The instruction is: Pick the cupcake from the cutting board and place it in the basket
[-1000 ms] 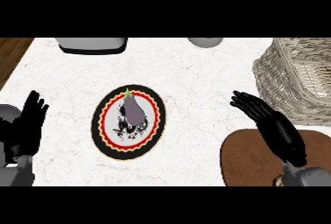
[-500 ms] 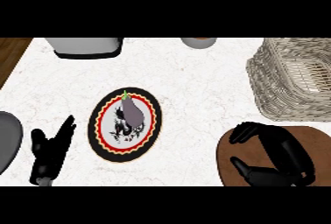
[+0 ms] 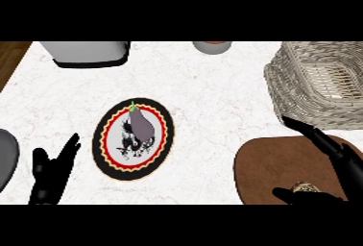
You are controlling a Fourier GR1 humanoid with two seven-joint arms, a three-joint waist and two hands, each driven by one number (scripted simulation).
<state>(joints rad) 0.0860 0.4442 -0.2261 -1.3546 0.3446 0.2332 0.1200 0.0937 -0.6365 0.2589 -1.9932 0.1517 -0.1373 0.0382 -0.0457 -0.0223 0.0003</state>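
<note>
A round brown cutting board (image 3: 269,166) lies at the lower right of the counter. On its near part sits a small cupcake (image 3: 306,187). My right hand (image 3: 339,157) is over the board, open, with its fingers stretched out towards the basket. Its thumb (image 3: 297,196) lies just in front of the cupcake, so the cupcake sits in the gap between thumb and fingers. The wicker basket (image 3: 282,81) stands at the upper right, just beyond the board. My left hand (image 3: 48,175) rests open at the lower left, fingers up.
A patterned plate (image 3: 106,153) left of centre holds a dark eggplant (image 3: 143,126). At the back stand a grey container (image 3: 89,52) and a cup (image 3: 211,46). A grey shape (image 3: 6,158) shows at the left edge. Wooden floor shows beyond the counter's left edge.
My right hand has uncurled; its fingers now reach out straight and the cupcake shows beside the thumb. My left hand has shifted a little within the lower left.
</note>
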